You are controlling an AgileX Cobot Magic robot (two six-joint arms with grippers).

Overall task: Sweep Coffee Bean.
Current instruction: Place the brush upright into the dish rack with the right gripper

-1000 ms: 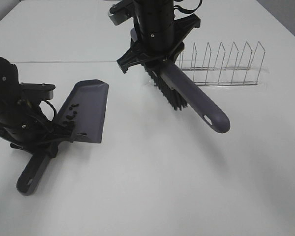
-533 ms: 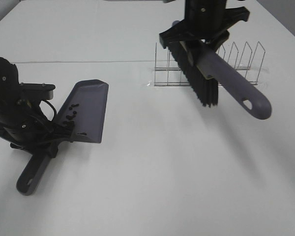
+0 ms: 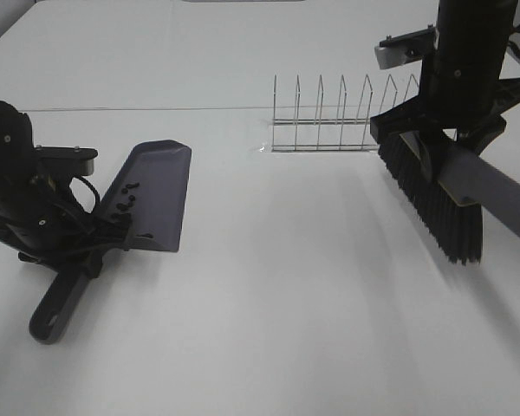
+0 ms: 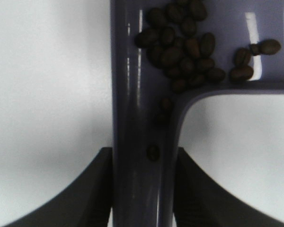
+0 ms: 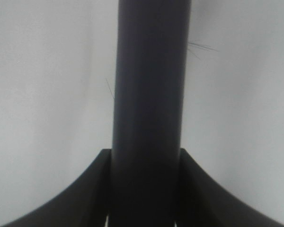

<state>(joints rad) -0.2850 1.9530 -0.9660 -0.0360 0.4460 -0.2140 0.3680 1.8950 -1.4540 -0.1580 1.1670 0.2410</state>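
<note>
Two clenched jaws: left on dustpan [image 3: 160, 182] (its coffee beans [image 4: 180, 47] point every way), right on brush [image 3: 433, 195].

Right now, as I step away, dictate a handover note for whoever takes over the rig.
Left pincer: shut on the grey plastic dustpan, at the left of the white table.
Right pincer: shut on the grey-handled, black-bristled brush, held above the table.
Dark coffee beans: heaped in the pan, one down the handle.
Done: no beans visible on the table.
Left: probably setting tools down.
</note>
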